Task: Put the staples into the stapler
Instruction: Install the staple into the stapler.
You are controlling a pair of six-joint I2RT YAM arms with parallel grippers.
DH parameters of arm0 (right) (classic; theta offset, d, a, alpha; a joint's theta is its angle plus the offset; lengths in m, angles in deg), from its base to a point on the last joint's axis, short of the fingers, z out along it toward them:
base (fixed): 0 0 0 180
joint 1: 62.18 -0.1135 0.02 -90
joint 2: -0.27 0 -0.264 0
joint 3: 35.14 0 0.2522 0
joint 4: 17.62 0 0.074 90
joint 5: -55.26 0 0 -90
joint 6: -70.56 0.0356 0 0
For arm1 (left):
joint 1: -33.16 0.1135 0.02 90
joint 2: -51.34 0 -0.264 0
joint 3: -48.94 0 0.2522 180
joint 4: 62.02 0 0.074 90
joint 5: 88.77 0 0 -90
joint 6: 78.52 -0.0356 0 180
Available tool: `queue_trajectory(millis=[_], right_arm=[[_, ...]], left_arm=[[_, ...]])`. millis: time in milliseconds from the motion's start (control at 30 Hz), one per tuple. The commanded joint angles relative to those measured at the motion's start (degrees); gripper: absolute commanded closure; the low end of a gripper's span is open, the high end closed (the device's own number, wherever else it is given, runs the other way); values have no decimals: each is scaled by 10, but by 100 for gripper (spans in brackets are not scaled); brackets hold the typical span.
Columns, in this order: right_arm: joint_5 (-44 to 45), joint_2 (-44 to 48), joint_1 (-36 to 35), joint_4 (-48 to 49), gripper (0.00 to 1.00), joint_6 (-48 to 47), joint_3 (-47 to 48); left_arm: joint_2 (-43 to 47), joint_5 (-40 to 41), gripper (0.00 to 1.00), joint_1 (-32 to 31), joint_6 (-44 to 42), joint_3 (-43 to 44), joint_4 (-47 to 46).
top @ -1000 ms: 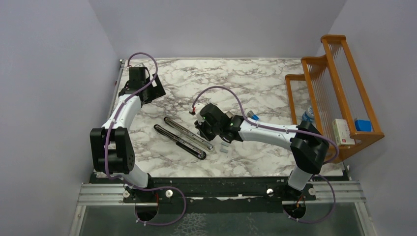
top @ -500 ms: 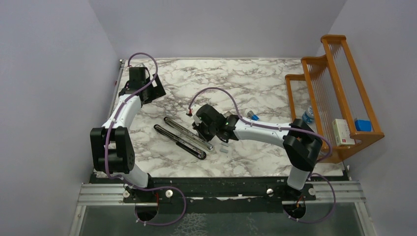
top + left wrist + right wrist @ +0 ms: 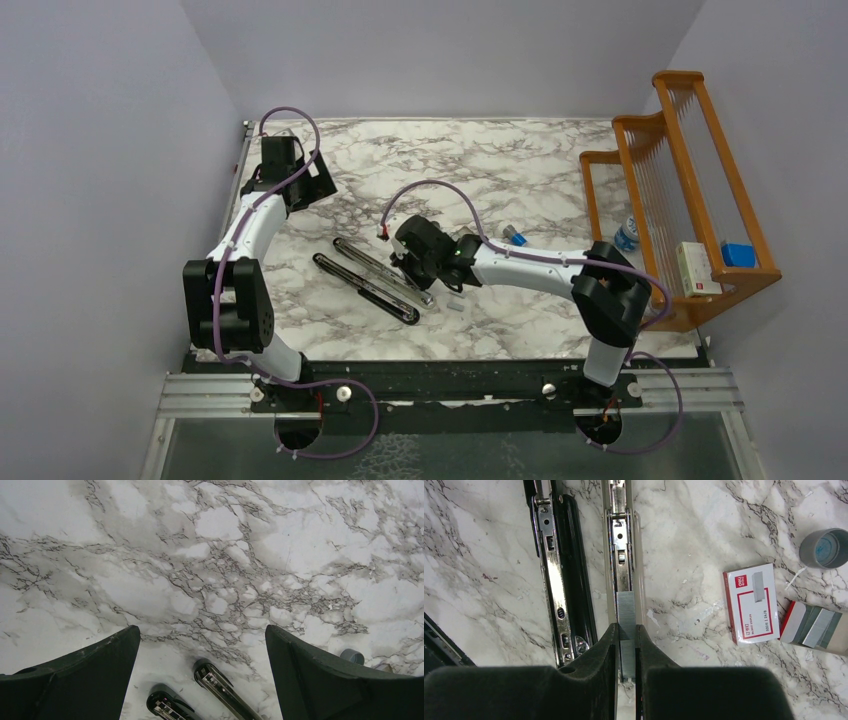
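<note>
Two long staplers, one black and one grey, lie side by side in the middle of the table. In the right wrist view the silver magazine channel (image 3: pixel 624 555) runs straight away from me, with the black stapler (image 3: pixel 556 570) to its left. My right gripper (image 3: pixel 626 627) is shut on a grey strip of staples (image 3: pixel 626 611). The strip is lined up with the channel, its far end between the rails. My left gripper (image 3: pixel 202 632) hangs open and empty over bare marble at the far left, the two staplers' ends (image 3: pixel 220 682) below it.
A white-and-red staple box (image 3: pixel 751 602) and its slid-out inner tray with more strips (image 3: pixel 816 627) lie right of the staplers. A small grey cylinder (image 3: pixel 826 547) stands beyond them. A wooden rack (image 3: pixel 680 190) stands at the table's right edge.
My right arm has shifted only slightly, holding the strip of staples over the grey stapler's channel. The left arm has not moved.
</note>
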Motion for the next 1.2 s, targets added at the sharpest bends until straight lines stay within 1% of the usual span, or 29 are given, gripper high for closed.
queue_trajectory(millis=[0, 300, 700, 1167], right_arm=[[21, -16, -6, -20, 85, 3, 17], [24, -28, -7, -28, 85, 6, 23], [20, -18, -8, -18, 85, 5, 21], [26, -21, -10, -30, 85, 0, 29]], left_arm=[[-2, -10, 1, 5, -4, -3, -15], [-4, -11, 1, 6, -3, -2, -15], [-6, -16, 1, 8, -1, -2, -16], [-6, -20, 1, 9, 0, -3, -16]])
